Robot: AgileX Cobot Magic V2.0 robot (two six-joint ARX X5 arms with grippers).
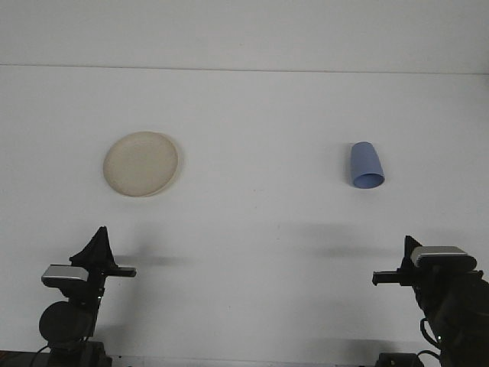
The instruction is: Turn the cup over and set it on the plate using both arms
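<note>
We see a white worktop [260,229] running from the near edge to a pale wall at the far side. On its left half sits a round cream plate [141,164], lying flat with nothing on it. Well apart from it, on the right half and at about the same depth, a blue cup [366,165] lies on its side, its open mouth turned toward the near edge and its closed base pointing away. Neither arm touches either thing. The left gripper [97,245] stands at the near left corner, its dark fingers rising together to a single peak above a grey wrist block; they look pressed together with nothing between them. The right gripper [411,252] sits at the near right corner, higher in view and tilted, with only a small dark tip showing beside its grey block and a short bar jutting to the left; we cannot tell how its fingers stand. Both grippers are near us and well short of the plate and the cup.
</note>
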